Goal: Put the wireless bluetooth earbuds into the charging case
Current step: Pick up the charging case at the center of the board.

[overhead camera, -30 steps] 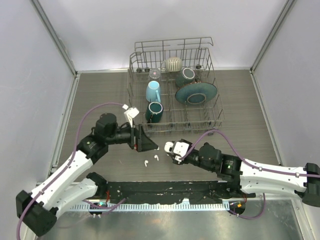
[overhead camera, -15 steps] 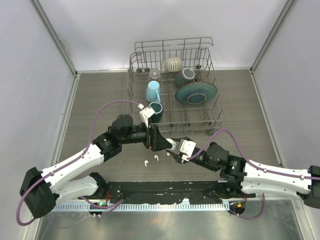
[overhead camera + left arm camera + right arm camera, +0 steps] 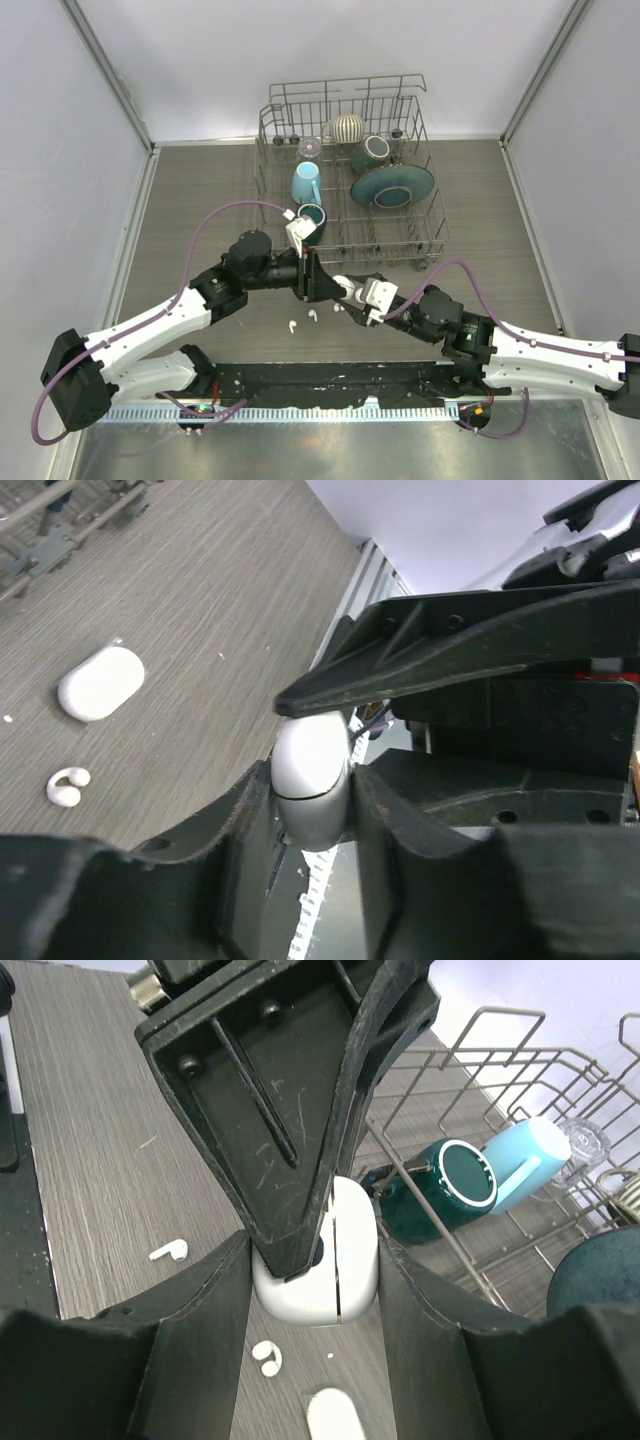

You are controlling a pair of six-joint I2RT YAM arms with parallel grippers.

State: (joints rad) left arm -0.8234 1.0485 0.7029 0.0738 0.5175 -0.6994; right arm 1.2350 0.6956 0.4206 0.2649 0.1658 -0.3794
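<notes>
The left gripper (image 3: 312, 815) and right gripper (image 3: 318, 1305) both pinch the white case (image 3: 310, 765). To open it, I judge the left should grip one half squarely while the right steadies the other. The top view nearly hides the case but places the earbuds (image 3: 293, 325) on the table (image 3: 200, 200) at its eight o'clock; the wrist views show its seam.

Grey wood-grain worktop (image 3: 200, 190) is stretching away far and wide. Plain pale walls (image 3: 330, 50) are closing it in on the left, far and right sides, metal posts (image 3: 110, 75) are climbing the far corners, and soft, even light is washing over everything.
</notes>
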